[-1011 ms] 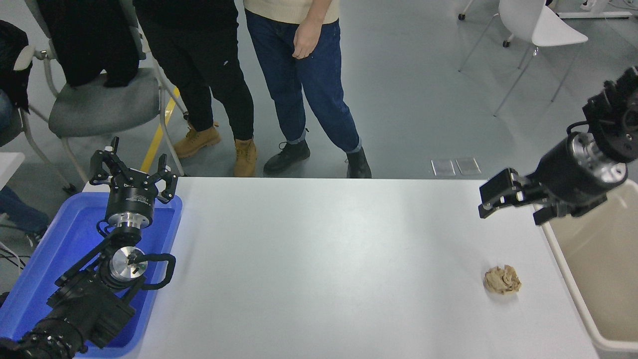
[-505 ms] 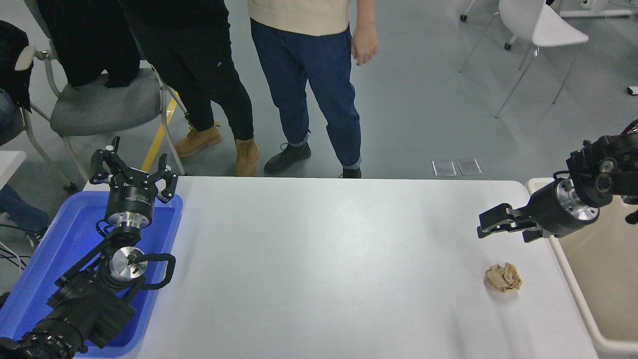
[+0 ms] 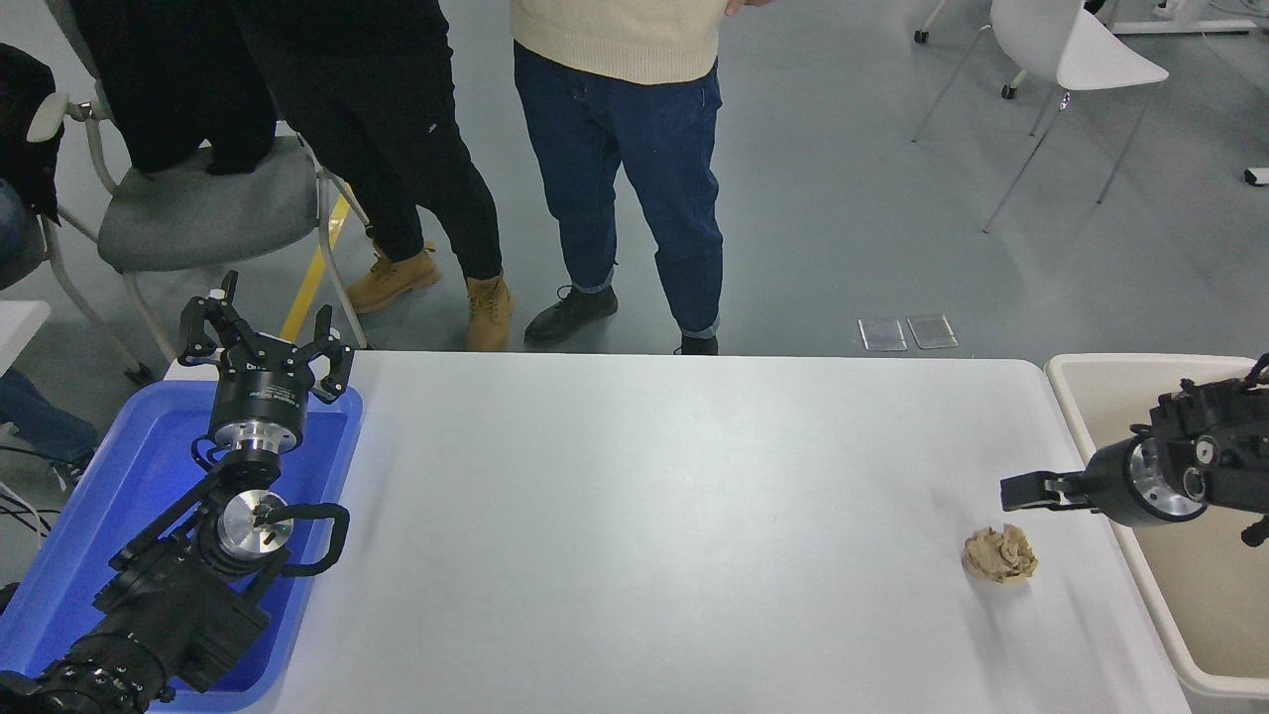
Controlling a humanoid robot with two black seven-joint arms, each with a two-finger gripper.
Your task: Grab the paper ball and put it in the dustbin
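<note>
The tan paper ball (image 3: 999, 553) lies on the white table (image 3: 644, 516) near its right edge. The cream-beige dustbin (image 3: 1140, 587) stands just past that edge, to the right of the ball. My right gripper (image 3: 1021, 491) comes in from the right edge over the bin's rim. It points mostly down and hovers just above and behind the ball, apart from it. It is seen edge-on. My left gripper (image 3: 263, 322) is parked open and empty over the blue tray at the left.
A shallow blue tray (image 3: 59, 555) sits at the table's left end under the left arm. Two people (image 3: 615, 149) stand at the table's far side. A grey chair (image 3: 188, 213) and a white chair (image 3: 1071, 59) stand on the floor beyond.
My right arm has dropped from high over the table's far right corner to low beside the paper ball. The people have shifted slightly. The ball and left arm have not moved.
</note>
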